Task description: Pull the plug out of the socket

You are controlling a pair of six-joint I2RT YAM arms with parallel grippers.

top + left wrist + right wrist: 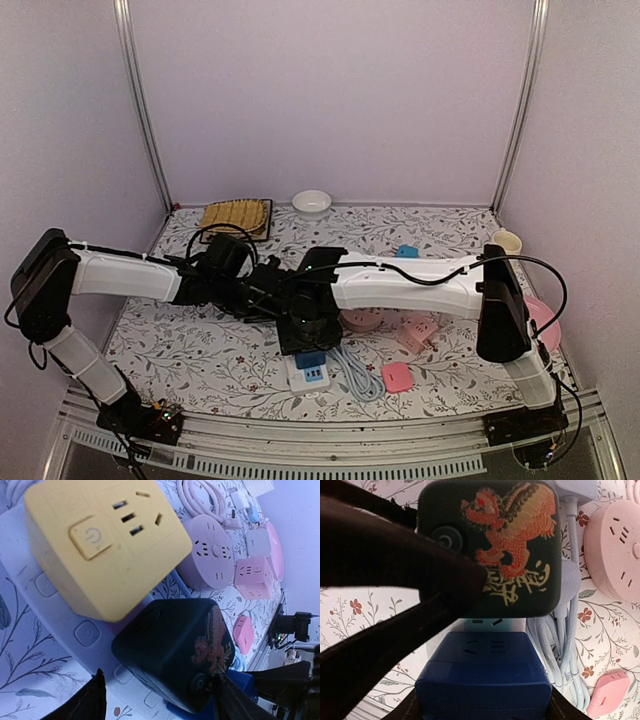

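While the left gripper (160, 700) has its fingers (92, 700) spread about as wide as the black cube plug (170, 655), one to each side of it, firm contact cannot be confirmed. The right gripper (482, 711) has its fingers (559, 712) close against the lower corners of the blue cube plug (482, 672); whether they press it cannot be told.

The black cube plug bears a red-and-gold beast print. It stands on the white power strip (65, 620) between the blue cube plug and a yellow cube plug (105, 540).

From above, both wrists meet over the strip, near the middle of the table's (200, 350) near edge.

Right of the strip lie a grey coiled cable (355, 372), a round pink socket (212, 552) and a pink cube socket (252, 570).
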